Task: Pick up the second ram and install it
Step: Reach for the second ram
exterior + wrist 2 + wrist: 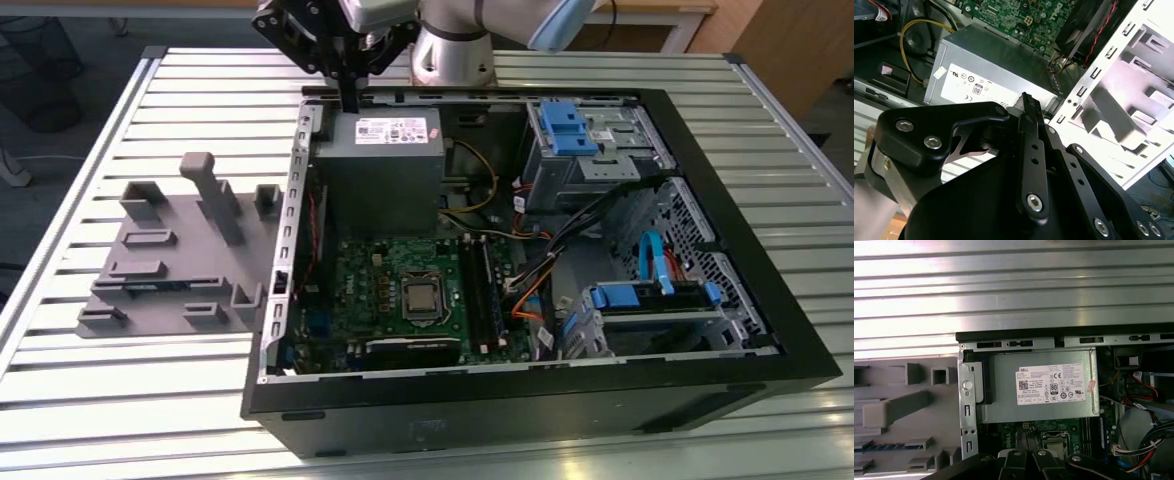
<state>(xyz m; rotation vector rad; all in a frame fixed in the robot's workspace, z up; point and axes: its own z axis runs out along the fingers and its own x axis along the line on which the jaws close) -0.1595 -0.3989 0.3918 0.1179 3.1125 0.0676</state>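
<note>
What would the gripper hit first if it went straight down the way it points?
Probably the power supply, near its labelled end; depth is unclear, so the gripper might catch the case rim instead.

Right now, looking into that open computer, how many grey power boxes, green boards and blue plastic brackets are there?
grey power box: 1
green board: 1
blue plastic brackets: 2
Total: 4

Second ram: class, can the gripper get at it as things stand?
Probably yes: the second ram lies uncovered in the grey holder, outside the case; the gripper hangs above the power supply.
</note>
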